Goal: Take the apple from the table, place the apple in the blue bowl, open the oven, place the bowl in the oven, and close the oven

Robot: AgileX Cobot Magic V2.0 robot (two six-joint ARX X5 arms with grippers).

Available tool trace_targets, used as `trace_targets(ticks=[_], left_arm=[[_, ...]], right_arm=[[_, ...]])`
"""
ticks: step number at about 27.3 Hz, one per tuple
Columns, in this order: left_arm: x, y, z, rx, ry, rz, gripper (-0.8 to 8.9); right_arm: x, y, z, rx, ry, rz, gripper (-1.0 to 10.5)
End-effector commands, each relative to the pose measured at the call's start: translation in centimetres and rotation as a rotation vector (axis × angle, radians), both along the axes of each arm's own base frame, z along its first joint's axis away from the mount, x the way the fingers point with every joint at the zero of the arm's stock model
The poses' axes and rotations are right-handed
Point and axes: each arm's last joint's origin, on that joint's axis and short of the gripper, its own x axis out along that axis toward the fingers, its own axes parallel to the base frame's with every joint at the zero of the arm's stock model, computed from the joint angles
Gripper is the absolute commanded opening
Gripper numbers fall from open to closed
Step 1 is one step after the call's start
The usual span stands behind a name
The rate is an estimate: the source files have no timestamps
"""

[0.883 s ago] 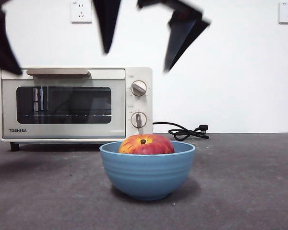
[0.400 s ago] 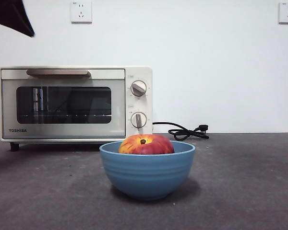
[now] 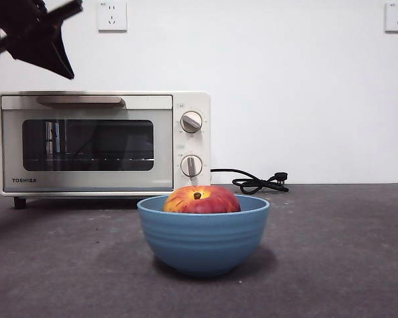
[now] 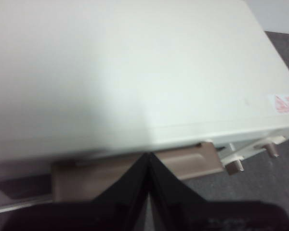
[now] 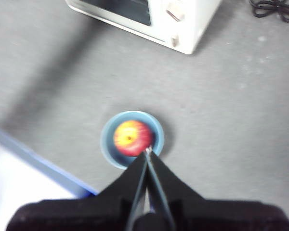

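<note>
Two steps done: the apple [image 3: 201, 199] sits inside the blue bowl [image 3: 203, 240], off the desk [image 3: 331, 265] surface.
Steps left: open the oven [image 3: 105, 144], set the bowl inside, close the door; all three, by my reading.
Oven door: shut, its tan handle [image 3: 79, 101] along the top edge of the door.
Step in hand: likely reaching for that handle to open the door.
Left hand [image 4: 147, 159]: jaws pressed together, holding nothing, hovering above the oven's top near its front edge, just over the handle [image 4: 135, 169].
Right hand [image 5: 147, 153]: jaws pressed together, empty, held high above the bowl [image 5: 131, 139] and apple [image 5: 131, 138].
Bowl place: near the desk's front edge, about midway along it, in front of the oven's right end and apart from it.
Oven place: at the desk's back edge, left side.
Counts: one apple, one bowl, one oven, two knobs [image 3: 191, 122], one black cord [image 3: 255, 182], two wall sockets [image 3: 112, 16].
</note>
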Motion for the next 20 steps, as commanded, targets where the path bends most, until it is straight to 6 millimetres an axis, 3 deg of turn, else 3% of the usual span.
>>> trace_targets(ticks=[1, 13, 20], left_arm=[[0.9, 0.0, -0.6, -0.020, 0.018, 0.013, -0.05], [1.9, -0.1, -3.3, -0.007, 0.139, 0.009, -0.05], [1.4, -0.2, -4.0, 0.040, 0.213, -0.030, -0.06]], right_arm=[[-0.7, -0.7, 0.2, 0.027, 0.028, 0.008, 0.0], [-1.6, -1.9, 0.7, 0.071, 0.012, -0.010, 0.0], [-1.5, -1.9, 0.7, 0.058, -0.005, -0.033, 0.0]])
